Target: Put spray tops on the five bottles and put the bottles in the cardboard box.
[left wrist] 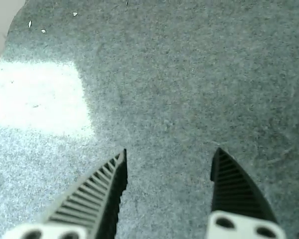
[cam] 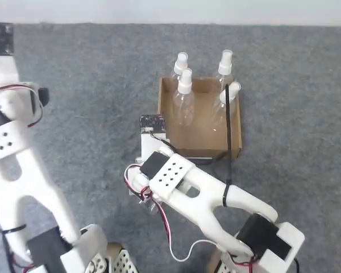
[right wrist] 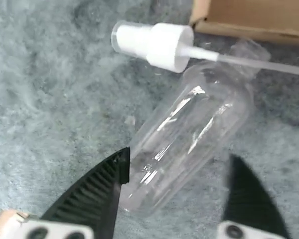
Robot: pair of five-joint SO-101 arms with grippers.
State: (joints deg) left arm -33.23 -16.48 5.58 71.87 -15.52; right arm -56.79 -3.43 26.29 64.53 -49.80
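right pincer (right wrist: 179, 154): part open, holding nothing; one black finger stands on each side of the base end of the loose bottle, and i cannot tell whether either one touches it.
loose bottle (right wrist: 189, 134): clear, lying on its side on the grey bench (cam: 91, 85), with its neck towards the cardboard box (right wrist: 249, 20) and no top on it.
spray top (right wrist: 159, 45): white with a clear cap, lying on the bench near the bottle's neck; its thin tube (right wrist: 259, 63) runs across by the bottle's mouth, outside it.
right arm (cam: 176, 173): bent low just in front of the near wall of the cardboard box (cam: 199, 151), wrist pointing down at the bench.
boxed bottle (cam: 184, 102): upright inside the box by its left wall, white top fitted.
leaning bottle (cam: 230, 91): inside the box against the right wall, tilted, white top fitted.
far bottles: two more with white tops, the left one (cam: 181, 63) and the right one (cam: 225, 61), upright at the far wall of the box; i cannot tell whether they are inside or just behind it.
left pincer (left wrist: 171, 152): open wide and holding nothing, above bare grey bench beside a bright patch (left wrist: 40, 97).
left arm (cam: 11, 142): at the left side of the bench, well apart from the box.
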